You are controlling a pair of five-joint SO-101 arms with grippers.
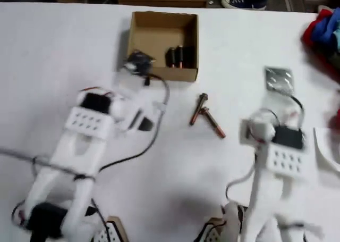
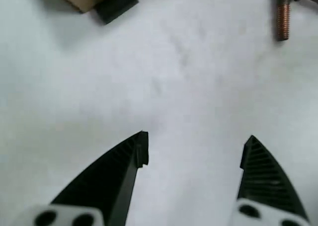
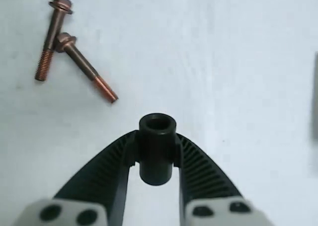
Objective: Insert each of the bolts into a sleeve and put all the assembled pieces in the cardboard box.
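My right jaws are clenched on a short black cylindrical sleeve (image 3: 157, 149), its open bore showing, over the table's right side. My left jaws are spread wide and grasp nothing, over bare white table (image 2: 189, 77) left of centre.

Mid-table lie two copper-coloured flanged bolts (image 3: 54, 27), one's head against the other's shank. Lifting one may drag or roll its neighbour. A skewed bolt could also twist the sleeve in my grip.

At the far edge is a brown cardboard box (image 1: 139, 32) with dark assembled pieces (image 1: 178, 57) inside.
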